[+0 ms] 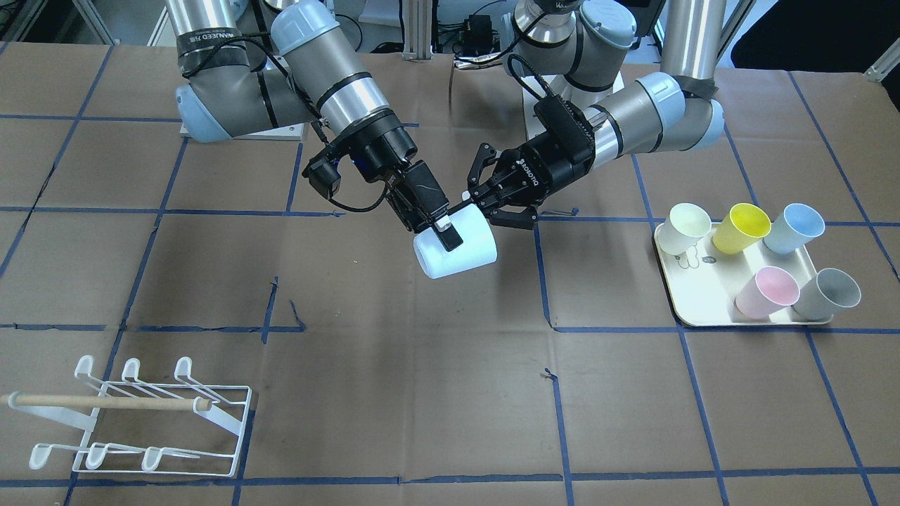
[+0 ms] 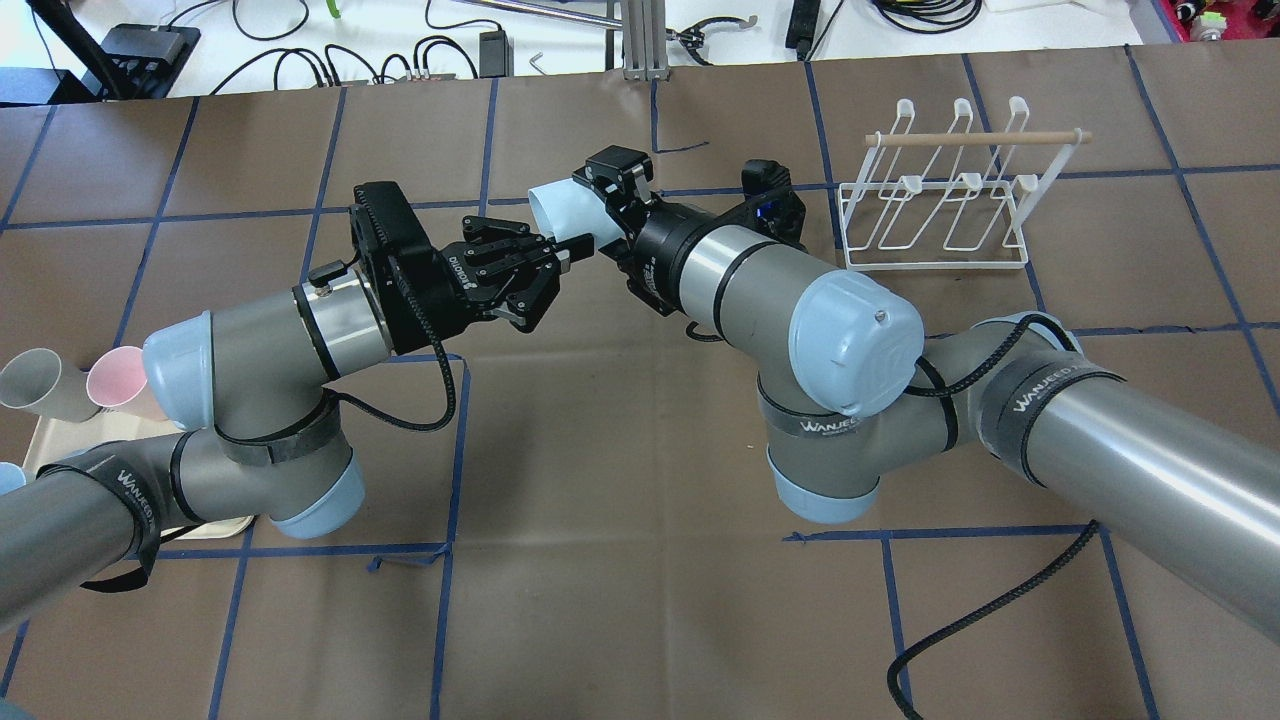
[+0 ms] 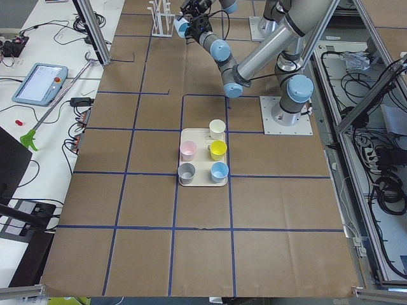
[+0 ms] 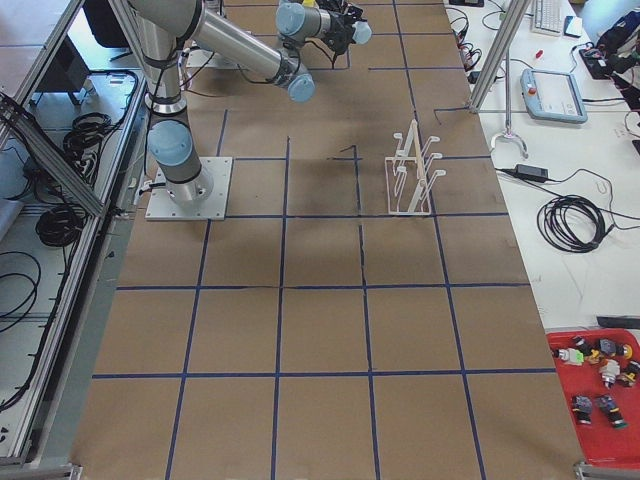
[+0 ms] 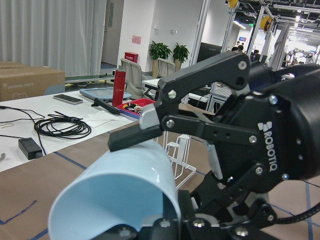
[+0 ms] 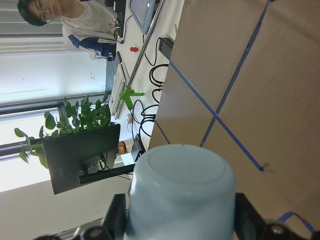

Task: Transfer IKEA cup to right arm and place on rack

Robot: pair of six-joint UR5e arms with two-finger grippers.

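Note:
A pale whitish-blue cup (image 1: pixel 457 256) hangs on its side above the middle of the table, between both grippers. My right gripper (image 1: pixel 444 239) is closing around the cup's body; the right wrist view shows the cup's base (image 6: pixel 180 190) between its two fingers. My left gripper (image 1: pixel 467 204) has its fingertips closed together on the cup's rim. In the overhead view the cup (image 2: pixel 552 208) sits between the left gripper (image 2: pixel 572 245) and the right gripper (image 2: pixel 580 212). The white wire rack (image 1: pixel 151 422) with a wooden dowel stands empty, far on the right arm's side, and shows in the overhead view (image 2: pixel 940 215).
A cream tray (image 1: pixel 710 309) on the left arm's side holds several coloured cups standing upright. Blue tape lines grid the brown table. Both arm bases stand at the table's robot-side edge.

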